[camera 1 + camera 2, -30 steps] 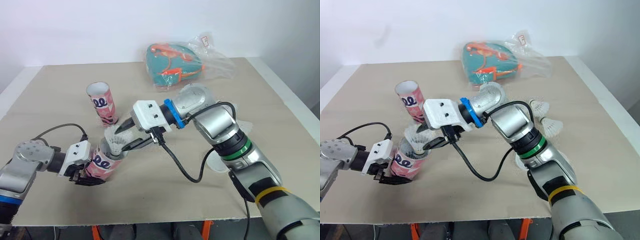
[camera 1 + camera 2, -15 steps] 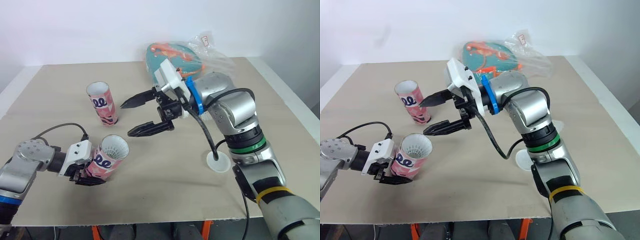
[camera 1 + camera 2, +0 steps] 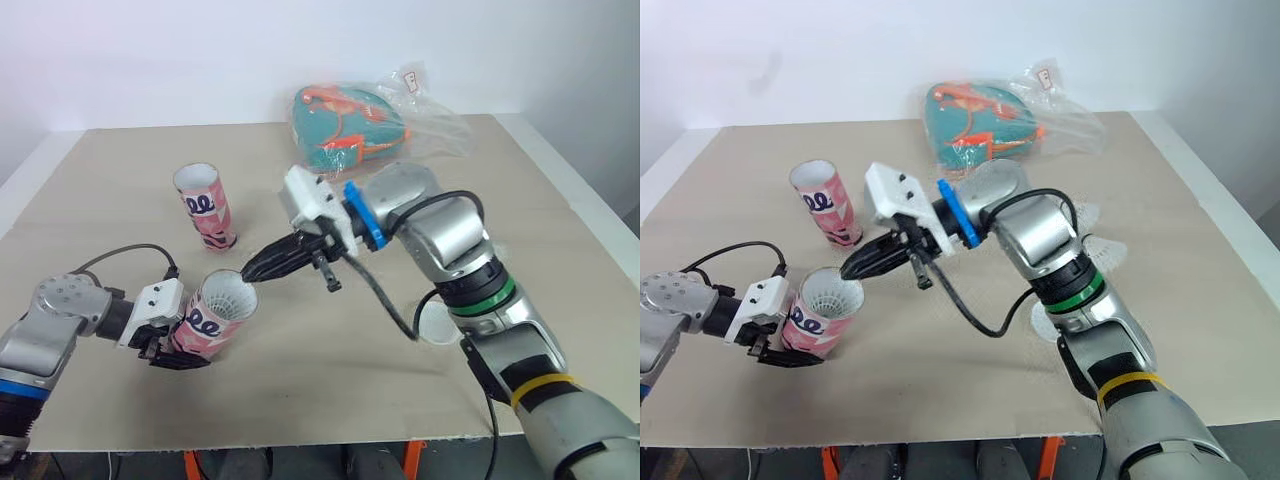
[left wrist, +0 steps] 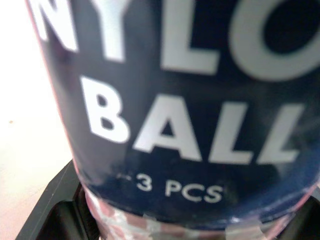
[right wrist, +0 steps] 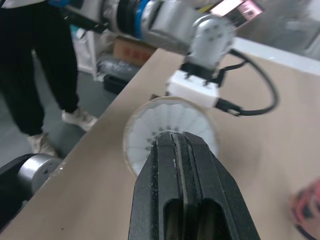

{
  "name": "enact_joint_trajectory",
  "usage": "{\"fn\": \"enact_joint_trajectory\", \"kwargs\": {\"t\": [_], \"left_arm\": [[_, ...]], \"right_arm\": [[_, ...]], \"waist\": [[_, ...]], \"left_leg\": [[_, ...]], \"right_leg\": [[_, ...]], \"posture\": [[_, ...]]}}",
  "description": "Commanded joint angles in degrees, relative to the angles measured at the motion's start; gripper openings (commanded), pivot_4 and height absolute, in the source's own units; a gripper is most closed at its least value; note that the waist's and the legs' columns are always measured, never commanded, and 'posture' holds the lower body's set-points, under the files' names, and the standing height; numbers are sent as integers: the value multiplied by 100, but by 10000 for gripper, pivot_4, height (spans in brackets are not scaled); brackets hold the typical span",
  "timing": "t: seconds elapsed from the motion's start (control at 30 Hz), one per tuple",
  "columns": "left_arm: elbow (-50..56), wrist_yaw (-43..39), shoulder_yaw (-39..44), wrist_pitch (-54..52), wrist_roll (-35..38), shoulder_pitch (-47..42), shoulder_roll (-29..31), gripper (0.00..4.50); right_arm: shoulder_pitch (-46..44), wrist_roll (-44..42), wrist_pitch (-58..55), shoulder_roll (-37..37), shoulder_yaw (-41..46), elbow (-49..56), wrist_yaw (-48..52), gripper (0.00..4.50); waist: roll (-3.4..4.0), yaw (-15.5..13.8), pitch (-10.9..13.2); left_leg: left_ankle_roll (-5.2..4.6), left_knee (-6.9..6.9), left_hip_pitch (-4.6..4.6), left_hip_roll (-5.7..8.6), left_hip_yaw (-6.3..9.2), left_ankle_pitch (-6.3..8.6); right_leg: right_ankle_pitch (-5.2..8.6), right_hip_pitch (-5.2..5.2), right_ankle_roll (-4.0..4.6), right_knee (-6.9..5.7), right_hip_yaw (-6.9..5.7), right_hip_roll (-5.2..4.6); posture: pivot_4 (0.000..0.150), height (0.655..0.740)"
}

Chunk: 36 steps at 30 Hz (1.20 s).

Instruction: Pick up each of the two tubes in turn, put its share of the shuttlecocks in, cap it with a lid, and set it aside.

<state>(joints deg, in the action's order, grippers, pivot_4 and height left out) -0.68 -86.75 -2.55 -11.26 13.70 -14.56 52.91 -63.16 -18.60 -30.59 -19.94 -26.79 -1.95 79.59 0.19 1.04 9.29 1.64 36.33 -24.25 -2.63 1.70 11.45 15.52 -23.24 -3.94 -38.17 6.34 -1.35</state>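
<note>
A pink tube [image 3: 213, 318] leans in my left gripper [image 3: 175, 352], whose fingers are shut around its base; its dark label [image 4: 190, 125] is close up in the left wrist view. A white shuttlecock [image 5: 170, 130] sits in the tube's mouth. My right gripper [image 3: 250, 273] is shut with nothing in it, its tips at the tube's rim just over the shuttlecock. The second pink tube [image 3: 205, 205] stands upright farther back. Two loose shuttlecocks [image 3: 1105, 250] lie behind my right arm. A white lid [image 3: 438, 322] lies flat, partly hidden by that arm.
A teal and orange bag in clear plastic [image 3: 350, 122] lies at the back of the table [image 3: 330, 380]. A cable hangs from my right wrist [image 3: 380, 300]. A person's legs [image 5: 35, 75] stand beside the table's front edge.
My right gripper pulled back from the held tube and stood open above the table, leaving the shuttlecock inside. It has now shut and come back down to the tube's mouth.
</note>
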Motion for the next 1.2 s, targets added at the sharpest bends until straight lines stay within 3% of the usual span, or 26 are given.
{"fn": "enact_joint_trajectory", "kwargs": {"t": [0.03,0.37,0.57,0.73,0.97,1.2], "left_arm": [[-126,69,-358,70,-146,5,-134,33855],[-31,150,-309,-65,-112,36,-123,33855],[31,182,-263,-129,-95,86,-79,33855],[122,233,-187,-177,-67,186,-62,33855],[223,290,-94,-205,-28,345,-47,33855],[220,348,-81,-170,-15,385,-99,33855]], "right_arm": [[-338,244,51,158,-241,-243,122,279],[-1078,1016,-67,852,-1188,-1154,355,279],[-1211,1127,-75,1542,-1185,-1701,334,279],[-878,675,123,2155,-561,-1804,241,279],[-1139,742,-215,2073,-358,-2219,551,279],[-1278,728,76,949,-82,-1894,1217,279]], "waist": [[0,-2,0],[0,2,0],[-1,1,-1],[-11,8,-4],[-9,23,-3],[-13,5,1]], "left_leg": [[-2,0,0,0,0,-2],[-8,2,2,0,3,-9],[-8,2,2,-3,11,-10],[-7,0,3,-6,11,-9],[-7,-12,3,-9,12,-9],[-7,-10,2,-7,14,-9]], "right_leg": [[2,0,-1,0,-1,0],[-1,-7,0,-1,-4,0],[-2,-7,4,-8,-12,5],[-4,-4,3,-9,-16,5],[-14,-8,16,-15,-17,10],[-12,-6,8,-12,-19,7]], "posture": [[1500,7400],[1500,7400],[1500,7400],[1500,7400],[1500,7400],[1500,7400]]}}
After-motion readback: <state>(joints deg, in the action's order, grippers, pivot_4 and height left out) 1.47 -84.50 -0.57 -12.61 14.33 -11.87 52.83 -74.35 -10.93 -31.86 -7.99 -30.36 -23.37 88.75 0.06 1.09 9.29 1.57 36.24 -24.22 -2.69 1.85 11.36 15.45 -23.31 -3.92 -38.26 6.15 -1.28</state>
